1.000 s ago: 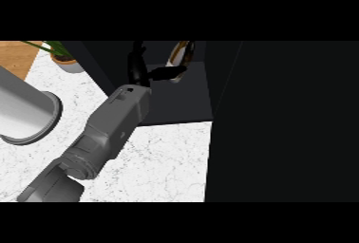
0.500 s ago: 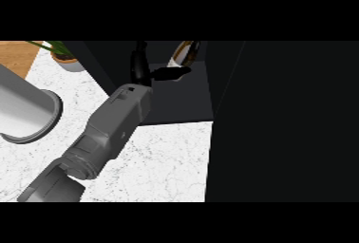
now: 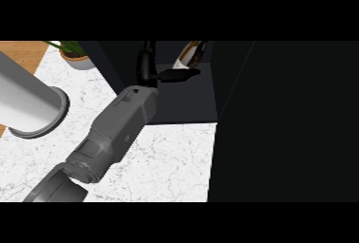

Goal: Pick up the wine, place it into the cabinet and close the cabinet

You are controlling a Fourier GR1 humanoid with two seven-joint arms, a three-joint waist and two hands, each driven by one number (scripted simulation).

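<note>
One grey forearm (image 3: 116, 130) comes up from the lower left into the dark open cabinet (image 3: 186, 102). It ends in my left hand (image 3: 148, 66), whose fingers point straight up into the cabinet while the thumb sticks out to the right. The wine bottle (image 3: 191, 53) stands tilted inside the cabinet, just right of the hand, with its lower end right above the thumb's tip. Whether the thumb touches it is unclear. The fingers are not curled round the bottle. My right hand does not show.
A wide dark panel (image 3: 288, 118), apparently the cabinet's open door, fills the right side. A big grey cylinder (image 3: 24, 102) stands on the white marble counter (image 3: 161, 161) at the left. A potted plant (image 3: 73, 54) sits at the back left.
The hand and the bottle sit slightly further right in the view than before. The hand's shape is the same.
</note>
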